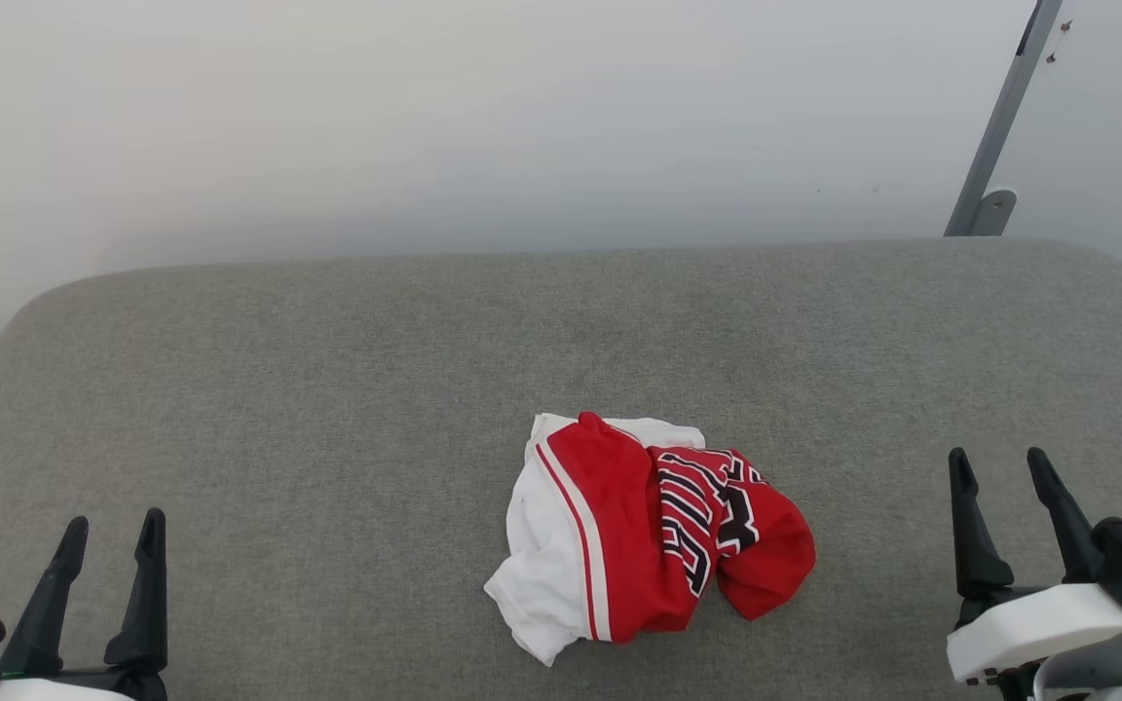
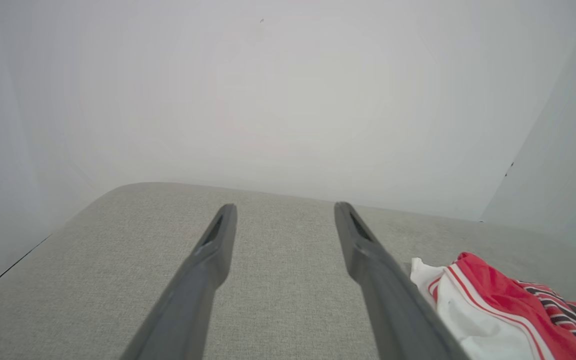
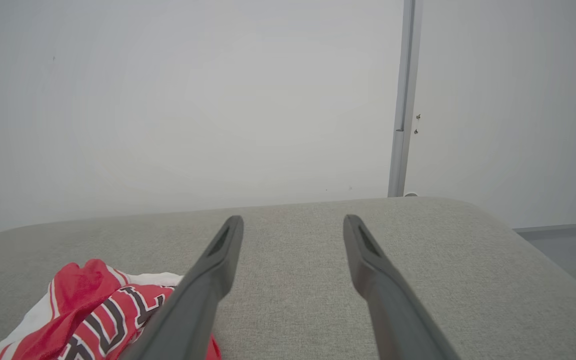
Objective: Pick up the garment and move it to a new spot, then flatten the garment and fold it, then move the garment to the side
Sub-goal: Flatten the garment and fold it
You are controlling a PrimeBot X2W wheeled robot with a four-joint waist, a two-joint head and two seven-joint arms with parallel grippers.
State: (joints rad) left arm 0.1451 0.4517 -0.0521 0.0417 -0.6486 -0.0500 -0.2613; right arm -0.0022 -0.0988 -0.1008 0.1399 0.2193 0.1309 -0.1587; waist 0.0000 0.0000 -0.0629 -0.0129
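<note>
Grey cushion (image 1: pixel 327 389) bears the garment (image 1: pixel 619 526) crosswise, white end left; left claw (image 1: pixel 116 518), right claw (image 1: pixel 996 454) gape empty.

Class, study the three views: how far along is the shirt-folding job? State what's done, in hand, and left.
Done: nothing visible; the garment lies crumpled in a heap on the grey padded surface. In hand: nothing; the left claw and right claw stand open, well apart from it on either side. Left: pick it up, move it, flatten, fold, set aside.
</note>
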